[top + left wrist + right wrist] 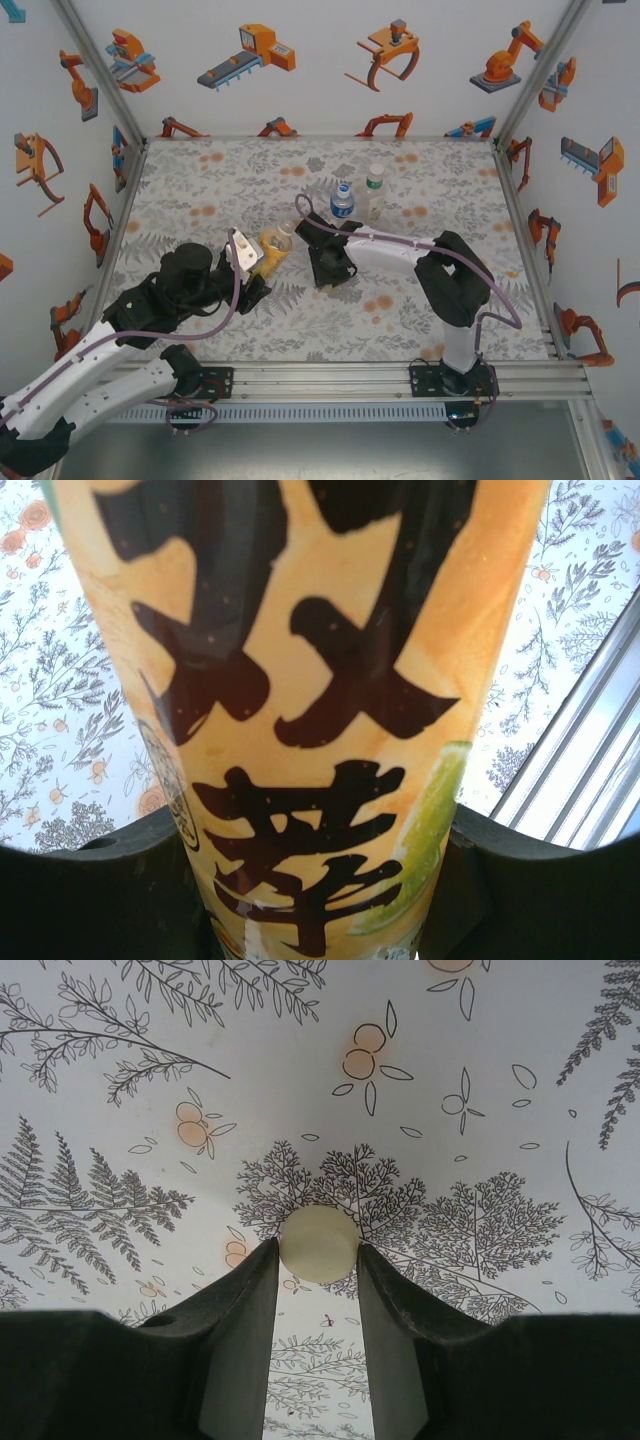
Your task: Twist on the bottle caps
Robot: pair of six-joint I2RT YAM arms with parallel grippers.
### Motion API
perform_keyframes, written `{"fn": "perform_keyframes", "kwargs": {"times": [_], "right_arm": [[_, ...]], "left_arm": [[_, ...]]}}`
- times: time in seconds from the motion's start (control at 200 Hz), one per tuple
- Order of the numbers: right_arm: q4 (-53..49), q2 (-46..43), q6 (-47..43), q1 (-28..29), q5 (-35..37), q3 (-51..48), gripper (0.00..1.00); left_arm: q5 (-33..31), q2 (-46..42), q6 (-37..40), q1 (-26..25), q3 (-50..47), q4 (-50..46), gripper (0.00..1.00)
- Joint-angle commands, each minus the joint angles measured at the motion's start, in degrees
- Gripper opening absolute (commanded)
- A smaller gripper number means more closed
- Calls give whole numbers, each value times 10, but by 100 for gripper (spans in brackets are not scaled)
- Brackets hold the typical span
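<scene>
bottle cap, a small pale round plastic one, sits on the white floral mat right at the tips of my right gripper. its two dark fingers stand narrow and touch the cap on either side, pinching it. from the top camera i see the right gripper low over the mat near the middle of the table.

my left gripper is clamped on the yellow-labelled plastic bottle with big dark characters. that bottle is tilted, with its neck pointing away from me and towards the right arm, and it is near the right gripper but apart from it. in the left wrist camera both black fingers press against the sides of the yellow label.

farther back on the mat, a clear plastic bottle with a blue label and a pale plastic bottle with a green-and-white label stand upright just beside each other, well apart from the left gripper, the blue-labelled one close behind the right gripper.
</scene>
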Motion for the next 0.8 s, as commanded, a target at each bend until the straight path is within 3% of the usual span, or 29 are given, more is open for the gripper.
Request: {"fn": "perform_keyframes", "kwargs": {"times": [0.0, 0.466, 0.796], "right_arm": [[-5, 8, 2, -2, -4, -4, 37], [-7, 19, -4, -3, 12, 2, 38], [-4, -57, -26, -3, 24, -18, 23]], "left_arm": [[0, -2, -7, 5, -3, 3, 0], [0, -5, -6, 6, -3, -1, 0], [20, -1, 21, 6, -4, -3, 0]]}}
